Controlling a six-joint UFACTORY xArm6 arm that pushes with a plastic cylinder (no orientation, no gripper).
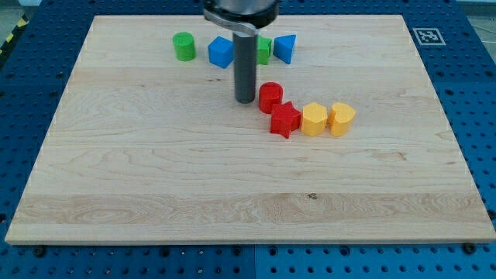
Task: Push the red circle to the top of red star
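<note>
Nearest the bottom edge of the wooden board (155, 201) nothing sits but bare grain; the first blocks come a little above the board's middle, toward its right half. Lowest of these is the red star (284, 119), with a yellow hexagon-like block (314, 119) touching it on the view's right and a yellow heart-like block (342, 118) just beside that one. Touching the star's upper-left side is the red circle (270, 97), so it lies at the star's top, slightly toward the view's left. My tip (246, 101) stands just to the view's left of the red circle, very close, though I cannot tell whether it touches; it is a plain rod with nothing to open or close. Farther off, near the top edge, runs a row: a green cylinder (184, 46), a blue block (221, 53), a green block (264, 50) partly hidden behind the rod, and a blue triangle-like block (285, 48).
</note>
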